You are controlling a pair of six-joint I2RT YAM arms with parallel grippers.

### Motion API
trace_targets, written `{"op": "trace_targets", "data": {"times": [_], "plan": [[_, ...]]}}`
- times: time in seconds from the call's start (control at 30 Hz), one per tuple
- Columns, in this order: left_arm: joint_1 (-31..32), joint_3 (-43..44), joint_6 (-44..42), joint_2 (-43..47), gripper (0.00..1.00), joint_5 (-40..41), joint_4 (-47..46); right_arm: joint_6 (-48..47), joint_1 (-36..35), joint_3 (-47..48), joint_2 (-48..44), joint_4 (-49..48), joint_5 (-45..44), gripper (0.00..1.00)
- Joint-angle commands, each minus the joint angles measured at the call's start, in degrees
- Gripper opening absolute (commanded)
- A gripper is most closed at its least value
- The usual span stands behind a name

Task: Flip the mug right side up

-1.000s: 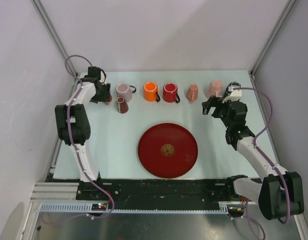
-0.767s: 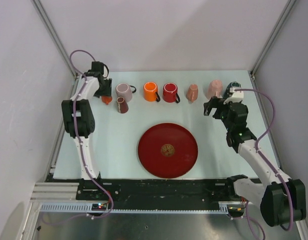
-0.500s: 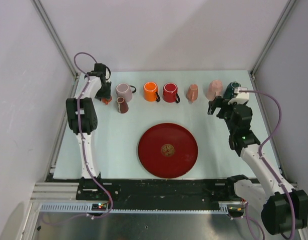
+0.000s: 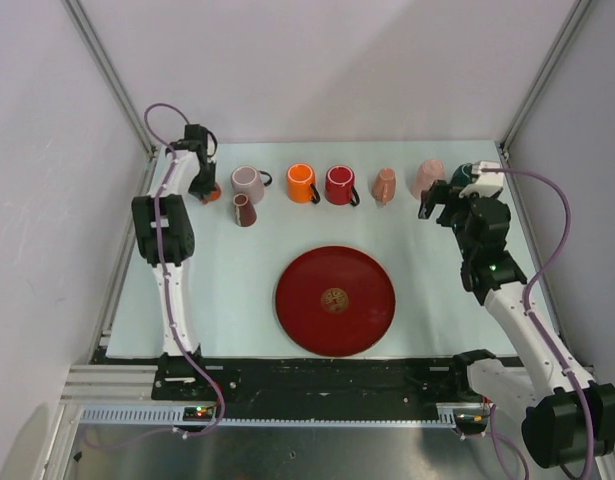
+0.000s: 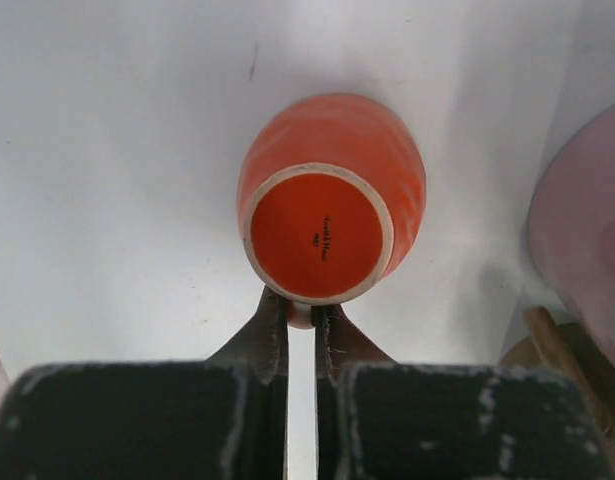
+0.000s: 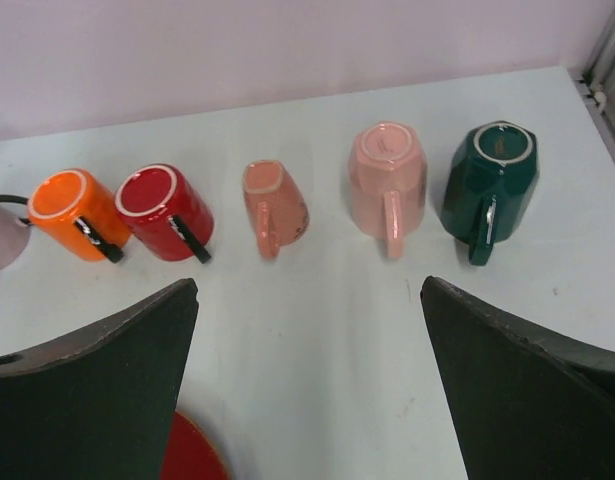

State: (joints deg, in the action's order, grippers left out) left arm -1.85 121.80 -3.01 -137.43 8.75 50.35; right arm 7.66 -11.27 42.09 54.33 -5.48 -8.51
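The upturned orange mug [image 5: 332, 195] stands base-up on the table [image 4: 237, 270] at its far left corner, its white-ringed foot facing the left wrist camera. The left gripper [image 5: 299, 308] reaches it from the near side. Its jaws are drawn almost together, pinching a sliver of orange at the mug's near edge that looks like the handle. From above, the gripper covers most of the mug and only a small orange patch shows beside it. Just to the right of this mug a lilac mug [image 4: 249, 181] stands base-up, and a small maroon cup [image 4: 243, 210] sits just in front of it. A row of mugs runs along the far edge of the table. A bright orange mug [image 6: 72, 208] and a red mug [image 6: 162, 212] stand close together with their bases up. A small salmon cup [image 6: 274, 205], a pink mug [image 6: 387, 180] and a dark green mug [image 6: 490, 180] follow, each base-up with its handle turned toward the near side. The right gripper [image 6: 309, 290] hangs over the table just in front of the pink and green mugs, touching none of them. Its jaws are spread wide with nothing between them. A round red plate [image 4: 335, 300] lies flat in the middle of the table, well apart from both grippers.
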Motion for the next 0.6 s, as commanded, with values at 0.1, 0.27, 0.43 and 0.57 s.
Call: {"op": "trace_targets", "data": {"times": [0.1,0.27,0.43,0.57], "plan": [[-4.68,0.23,0.51,17.79,0.0,-12.87,0.53,6.27,-6.04,14.72,5.36,10.57,10.93,0.99],[-3.02,-2.1,1.21,30.92,0.0,-24.1,0.5,16.6,-12.88,21.95,11.58,4.35,20.95,0.99],[3.47,-4.9,2.39,41.31,0.0,-34.93,1.29,26.75,-18.43,26.99,18.26,-11.22,29.0,1.0],[8.81,-4.51,5.75,45.16,0.0,-43.06,1.49,37.29,-19.53,32.44,25.52,-21.58,35.49,0.99]]}}
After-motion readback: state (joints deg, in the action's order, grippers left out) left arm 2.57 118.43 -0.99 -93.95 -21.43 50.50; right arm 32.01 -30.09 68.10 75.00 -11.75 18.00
